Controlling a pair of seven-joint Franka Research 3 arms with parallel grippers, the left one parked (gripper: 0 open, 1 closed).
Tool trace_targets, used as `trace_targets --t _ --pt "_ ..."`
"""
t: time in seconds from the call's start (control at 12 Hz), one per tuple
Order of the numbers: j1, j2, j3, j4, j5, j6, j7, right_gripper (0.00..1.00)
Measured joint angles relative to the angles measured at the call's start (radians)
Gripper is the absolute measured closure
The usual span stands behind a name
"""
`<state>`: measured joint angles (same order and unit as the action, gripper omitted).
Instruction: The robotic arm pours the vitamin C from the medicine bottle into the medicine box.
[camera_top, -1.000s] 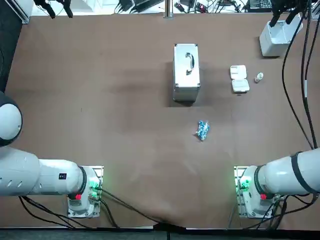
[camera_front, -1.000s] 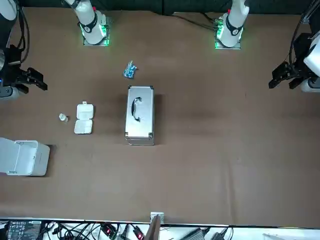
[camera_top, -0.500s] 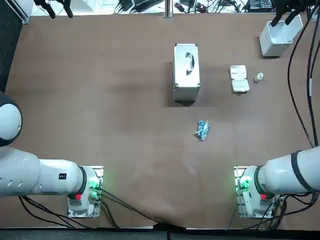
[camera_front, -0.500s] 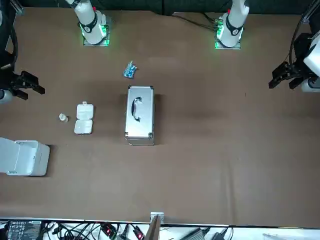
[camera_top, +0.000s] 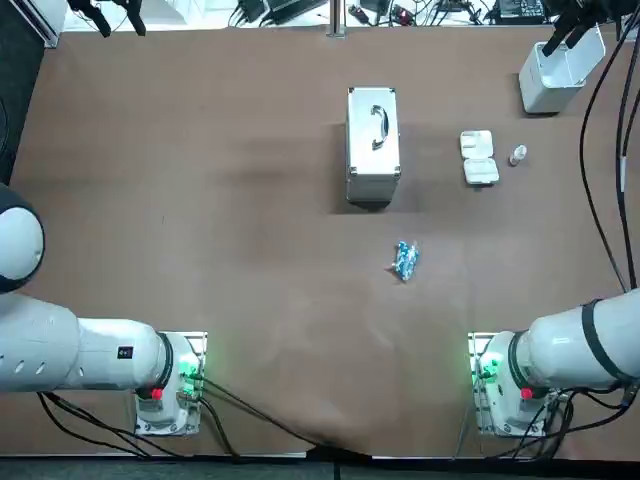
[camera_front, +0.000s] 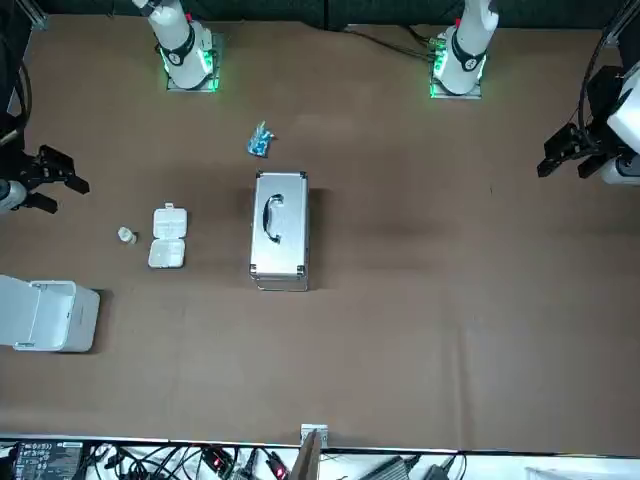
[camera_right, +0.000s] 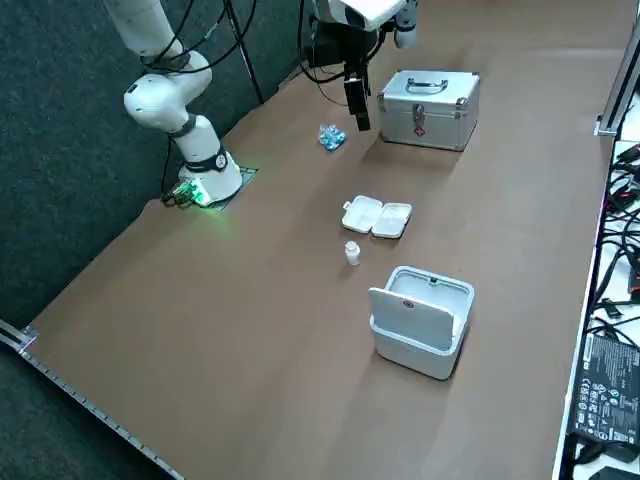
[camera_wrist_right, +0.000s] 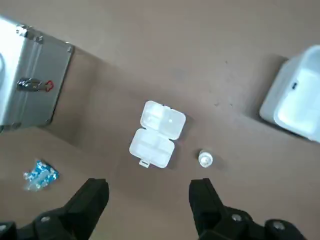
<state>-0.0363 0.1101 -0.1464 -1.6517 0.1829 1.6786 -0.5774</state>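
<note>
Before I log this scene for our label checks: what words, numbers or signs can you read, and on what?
Nothing reads as legible text.
Silver case: small red sign on its latch side, too small to read.
White bin: small red mark, unreadable.
Medicine box, medicine bottle: no lettering shows.
Right gripper, open, held high near those two: no marking shows.

Overhead and front cameras, facing opposite ways, each take in the whole table (camera_top: 200, 220); a raised right-side camera crosses it diagonally. The wrist camera looks down, closer, past the spread right gripper (camera_wrist_right: 148, 187) over the table's far right, at the medicine box (camera_wrist_right: 157, 134) and medicine bottle (camera_wrist_right: 205, 158) every view shares.
</note>
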Motion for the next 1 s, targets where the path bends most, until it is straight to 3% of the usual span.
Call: trace_targets --t 0.75,1.0 --pt "-0.169 0.002 -0.003 -0.214 0.214 0.161 -0.644 0.0" --pt "-0.216 0.002 -0.003 -0.291 0.33 0.207 -0.848 0.0"
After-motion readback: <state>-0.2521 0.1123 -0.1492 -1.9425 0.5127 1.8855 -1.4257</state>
